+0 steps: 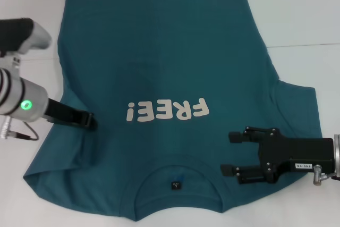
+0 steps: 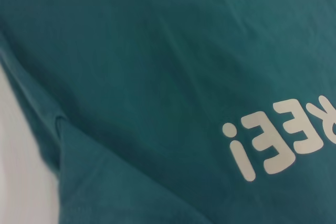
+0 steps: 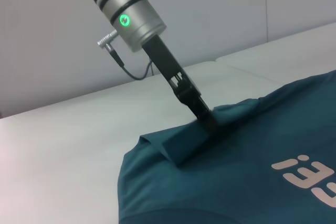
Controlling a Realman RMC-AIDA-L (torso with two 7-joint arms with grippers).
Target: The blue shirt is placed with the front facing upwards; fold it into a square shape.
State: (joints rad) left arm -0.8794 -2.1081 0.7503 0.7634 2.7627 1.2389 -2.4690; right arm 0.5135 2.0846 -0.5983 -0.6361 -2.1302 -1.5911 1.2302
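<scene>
A white table [image 1: 297, 19] is filling the scene, and a large dark teal-blue short-sleeved cotton T-shirt [image 1: 159, 67] is lying spread across most of it, front side up. Its hem is lying at the far edge and its round collar [image 1: 178, 176] is sitting nearest the robot, so the white "FREE!" lettering [image 1: 167, 111] on the chest is reading upside down in the head view. A small black tag [image 1: 176, 185] is showing inside the collar.

On the robot's left, the shirt's sleeve [image 3: 181, 145] is lying folded inward over the body of the shirt, forming a raised, creased flap. The silver left arm, with a green light glowing on its wrist, is reaching in from the left. The black left gripper [image 1: 90, 120] is holding the edge of that flap up off the table, its tip touching the cloth; the right wrist view is showing it closed to a narrow point and pinching the fabric there [image 3: 209, 121].

On the robot's right, the other sleeve [image 1: 297, 115] is lying flat and spread outward on the table. The black right gripper [image 1: 232, 152] is sitting over the shirt's right shoulder, just beside the collar, pointing toward the middle of the shirt. Its two fingers [image 1: 236, 136] are standing apart, released, with nothing between them.

The left wrist view is showing only teal cloth, the folded edge, part of the lettering [image 2: 283, 140] and a strip of the white table.
</scene>
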